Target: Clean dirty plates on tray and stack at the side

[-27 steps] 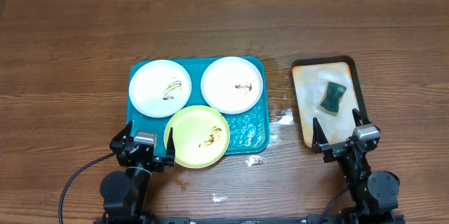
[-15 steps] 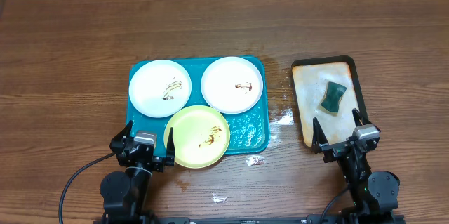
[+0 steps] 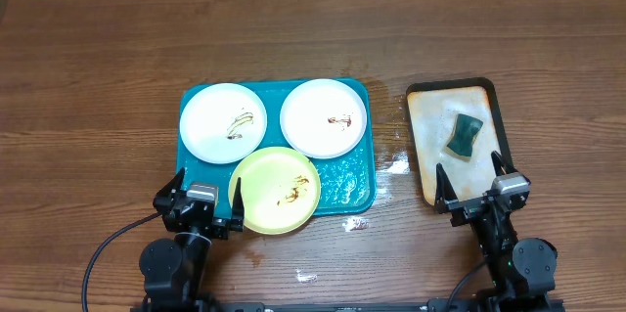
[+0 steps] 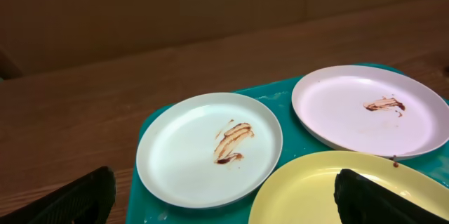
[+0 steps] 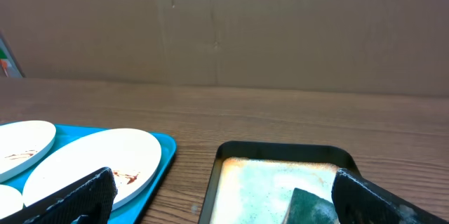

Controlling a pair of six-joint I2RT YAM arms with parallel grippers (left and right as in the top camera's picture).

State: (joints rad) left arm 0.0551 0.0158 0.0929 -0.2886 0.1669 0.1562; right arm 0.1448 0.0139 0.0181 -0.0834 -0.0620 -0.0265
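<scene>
Sitting on the teal tray (image 3: 357, 193) are three plates: a left white plate (image 3: 223, 122) and a right white plate (image 3: 324, 117) at the back, and a yellow plate (image 3: 274, 190) in front, its near edge reaching past the tray's rim. Each carries a small brown smear. They look thin, stiff and light, probably plastic with a glossy, slippery face, so a pinch across the raised rim seems the surest hold. The yellow plate's overhanging edge offers the easiest way under. The wet tray floor may let them slide when wiped, so one arm would likely need to steady a plate. The green sponge (image 3: 464, 134) lies on the small tray (image 3: 423, 146) to the right; it looks soft and squeezable, best taken across its narrow waist. The left gripper (image 3: 199, 199) and right gripper (image 3: 473, 191) both hang at the near edge of the table (image 3: 98, 77), fingers spread wide, holding nothing.
</scene>
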